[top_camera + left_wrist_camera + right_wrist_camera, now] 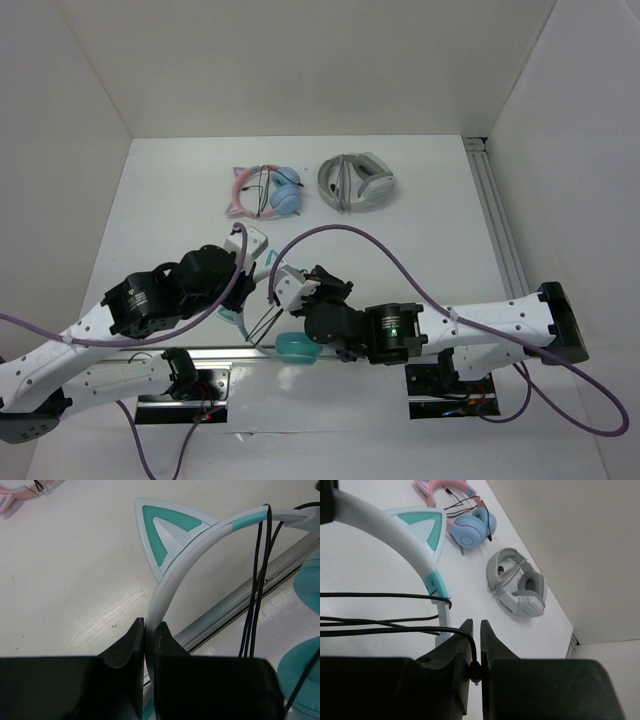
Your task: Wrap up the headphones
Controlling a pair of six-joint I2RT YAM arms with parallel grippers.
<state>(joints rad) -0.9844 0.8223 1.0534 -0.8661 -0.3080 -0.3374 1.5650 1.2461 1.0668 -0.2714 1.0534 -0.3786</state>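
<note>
The teal headphones (297, 348) hang between my two grippers near the table's front edge, with one round teal earcup showing below the right wrist. My left gripper (150, 625) is shut on the white headband (172, 575), just below its teal-and-white cat ear (167, 527). In the top view the left gripper (250, 243) sits just left of the right gripper (283, 288). My right gripper (476, 625) is shut on the plug end of the thin black cable (380, 596). Several strands of cable cross the headband (385, 530) near its teal end.
Pink-and-blue cat-ear headphones (265, 190) and grey-and-white headphones (357, 182) lie at the back of the table, their cables wrapped. A metal rail (500, 230) runs along the right side, another rail (235, 605) along the front edge. White walls enclose the table.
</note>
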